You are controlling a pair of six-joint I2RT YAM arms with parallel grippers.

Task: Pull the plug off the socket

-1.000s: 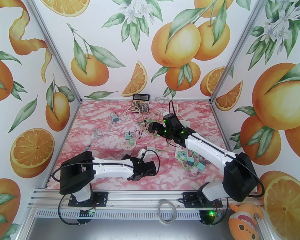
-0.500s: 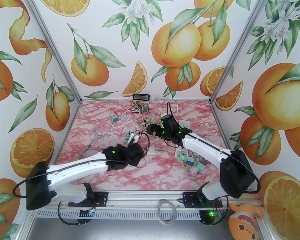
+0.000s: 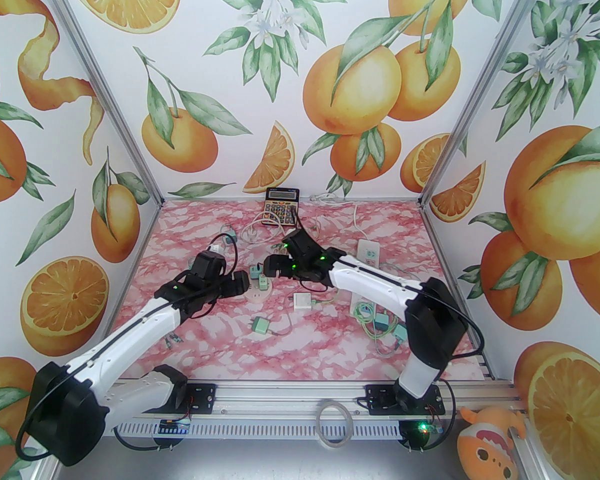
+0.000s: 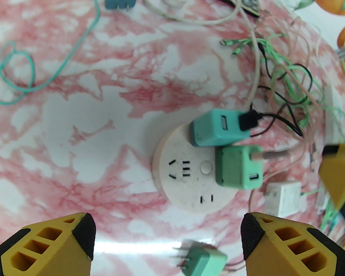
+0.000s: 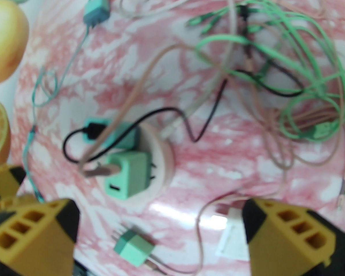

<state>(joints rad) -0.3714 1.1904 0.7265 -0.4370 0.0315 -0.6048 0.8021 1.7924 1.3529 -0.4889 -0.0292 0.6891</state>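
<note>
Near edge first: between the two arm bases the pink-marbled table [image 3: 325, 353] runs bare along its front strip, and we note this as the widest free room. Just beyond, a loose green plug [image 3: 261, 325] lies on its side, apart from everything else. Next out, the round socket [image 4: 187, 194] sits flat near the table's middle. Its near and left outlets are free, while a teal plug [image 4: 214, 128] and a green plug [image 4: 237, 168] stand touching side by side on the far half of its face, a black cable in the teal one and a pinkish cable in the green one. In the right wrist view we see dark prongs between the green plug's body and the socket face. The left gripper [image 4: 168, 236] hangs at the socket's left rim, jaws spread wide with nothing between them. The right gripper [image 5: 161, 220] faces it from the far right, jaws likewise released and empty, so the two plugs stand between the grippers with little clearance. A white adapter [image 3: 302, 301] lies just right of the socket. The marble left of the socket is open out to a thin teal cord [image 4: 14, 76]. Farther back on the right, a cable tangle [image 5: 304, 67] crowds the surface, with a white power strip [image 3: 369, 254] beyond it. A calculator [image 3: 281, 206] rests at the far edge against the back wall.
</note>
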